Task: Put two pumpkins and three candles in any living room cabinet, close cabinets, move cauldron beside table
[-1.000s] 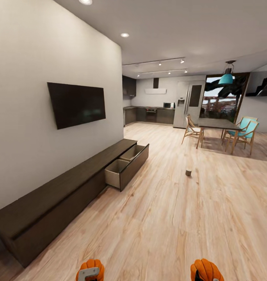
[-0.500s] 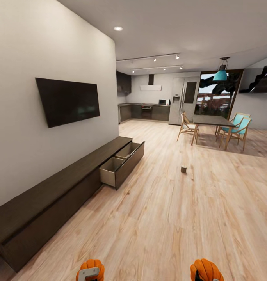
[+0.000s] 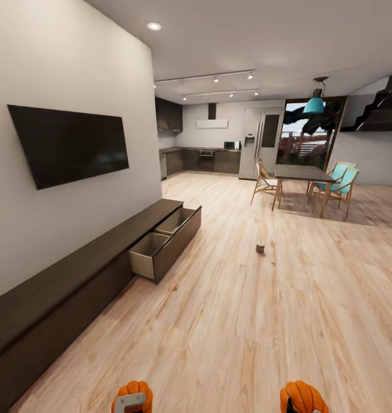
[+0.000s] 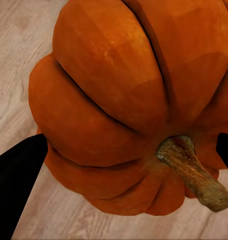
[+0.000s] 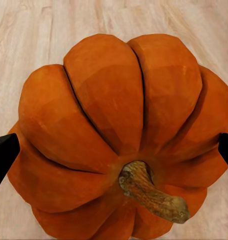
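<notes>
Each gripper is shut on an orange ribbed pumpkin. The left pumpkin point(image 3: 133, 396) point(image 4: 129, 100) sits in my left gripper point(image 4: 119, 165), whose dark fingers point(image 4: 16, 185) press its sides. Between the black fingers point(image 5: 4, 152) of my right gripper point(image 5: 115, 152) is the right pumpkin point(image 3: 302, 397) point(image 5: 119, 110), stem towards the camera. Along the left wall runs the long dark cabinet point(image 3: 75, 275), with one drawer point(image 3: 161, 249) pulled open and its pale inside showing. A small beige candle point(image 3: 260, 248) stands on the floor ahead. The cauldron is out of view.
A black TV point(image 3: 67, 143) hangs on the wall above the cabinet. Further ahead on the right stands a dining table point(image 3: 299, 172) with wooden and turquoise chairs point(image 3: 339, 183). A kitchen point(image 3: 207, 160) lies at the far end. Light wood floor point(image 3: 247, 321) stretches between.
The whole picture has shifted left and the TV looms larger, so the camera has moved forward along the cabinet. Both pumpkins stay held in the same place.
</notes>
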{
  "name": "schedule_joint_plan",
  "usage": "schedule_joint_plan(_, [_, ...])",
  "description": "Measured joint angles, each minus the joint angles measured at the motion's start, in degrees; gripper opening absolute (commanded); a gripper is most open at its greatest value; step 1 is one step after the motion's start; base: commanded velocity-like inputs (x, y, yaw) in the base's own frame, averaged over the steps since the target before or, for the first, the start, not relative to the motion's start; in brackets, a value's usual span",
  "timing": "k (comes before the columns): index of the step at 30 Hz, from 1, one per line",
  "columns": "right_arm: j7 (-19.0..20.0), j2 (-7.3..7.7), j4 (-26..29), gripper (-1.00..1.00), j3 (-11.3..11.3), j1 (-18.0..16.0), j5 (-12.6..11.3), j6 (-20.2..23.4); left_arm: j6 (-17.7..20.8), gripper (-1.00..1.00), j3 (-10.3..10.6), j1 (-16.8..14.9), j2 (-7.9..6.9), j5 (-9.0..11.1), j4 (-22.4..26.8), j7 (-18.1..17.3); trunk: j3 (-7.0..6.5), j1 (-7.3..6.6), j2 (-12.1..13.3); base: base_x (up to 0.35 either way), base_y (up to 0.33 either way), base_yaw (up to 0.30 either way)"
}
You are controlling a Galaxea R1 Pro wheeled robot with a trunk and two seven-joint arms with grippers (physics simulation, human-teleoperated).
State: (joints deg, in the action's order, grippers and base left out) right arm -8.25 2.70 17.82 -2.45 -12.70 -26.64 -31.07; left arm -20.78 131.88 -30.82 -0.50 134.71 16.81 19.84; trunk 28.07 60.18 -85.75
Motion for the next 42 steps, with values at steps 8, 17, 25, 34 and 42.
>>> schedule_joint_plan(8, [0.04, -0.07, -0.09, -1.00, -0.02, 0.00, -0.07, 0.04, -0.01, -1.00, -0.04, 0.00, 0.00, 0.00, 0.01, 0.08, 0.73, 0.00, 0.00, 0.300, -0.177, -0.073])
schedule_joint_plan(17, [0.10, -0.09, -0.17, -1.00, -0.14, -0.01, 0.01, -0.04, 0.03, -1.00, -0.01, 0.00, 0.00, -0.01, -0.03, 0.00, -0.39, -1.75, 3.19, 0.300, -0.181, -0.003])
schedule_joint_plan(25, [0.17, -0.09, -0.42, -1.00, -0.29, -0.01, 0.10, 0.03, 0.09, -1.00, -0.01, 0.00, 0.00, 0.00, -0.05, -0.02, -1.83, -3.51, 6.40, 0.300, -0.183, 0.000])
schedule_joint_plan(34, [0.14, -0.09, -0.36, -1.00, -0.29, -0.01, 0.09, -0.04, 0.19, -1.00, -0.04, 0.00, -0.04, 0.00, -0.07, -0.02, -3.44, -5.49, 10.01, 0.300, -0.183, 0.000])
schedule_joint_plan(42, [0.19, -0.25, -0.35, -1.00, -0.37, -0.01, 0.02, -0.04, 0.19, -1.00, -0.02, 0.00, -0.02, -0.01, -0.08, -0.02, -4.88, -7.24, 13.22, 0.300, -0.183, 0.000])
